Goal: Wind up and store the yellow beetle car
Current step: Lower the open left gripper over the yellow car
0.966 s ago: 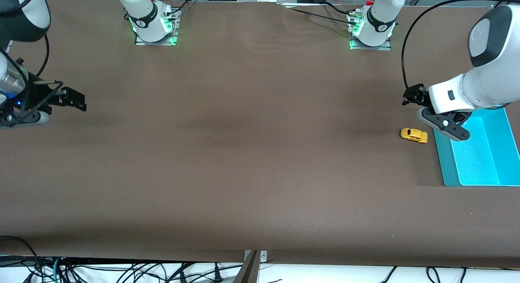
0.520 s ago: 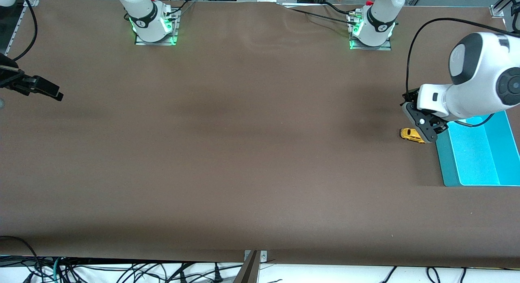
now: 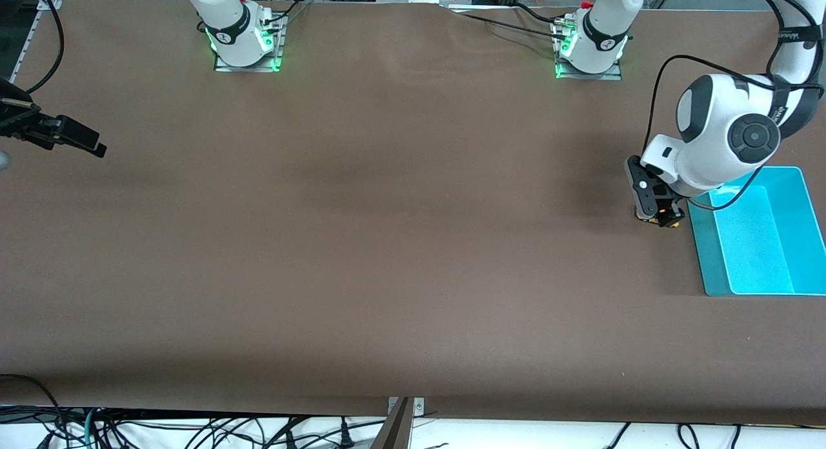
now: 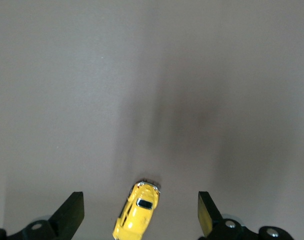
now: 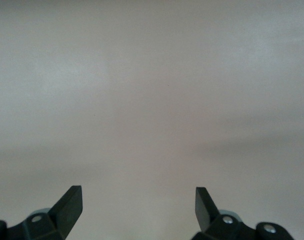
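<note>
The yellow beetle car (image 4: 137,216) stands on the brown table beside the turquoise bin (image 3: 705,255), at the left arm's end. My left gripper (image 3: 654,208) hangs low right over it and hides nearly all of it in the front view. In the left wrist view the left gripper (image 4: 139,201) is open, the car lies between its two fingers (image 4: 72,207) at a slant, and neither finger touches it. My right gripper (image 3: 82,139) waits open over the table edge at the right arm's end, and the right wrist view shows only bare table between the right gripper (image 5: 138,196) fingers.
The bin is open-topped and holds nothing; its near wall is a short way from the car. Both arm bases (image 3: 242,36) (image 3: 590,42) stand along the farthest table edge. Cables hang below the nearest edge (image 3: 193,429).
The left gripper has swung from the bin's corner to above the car and dropped over it, hiding it. The right gripper drew back toward its table end, then held.
</note>
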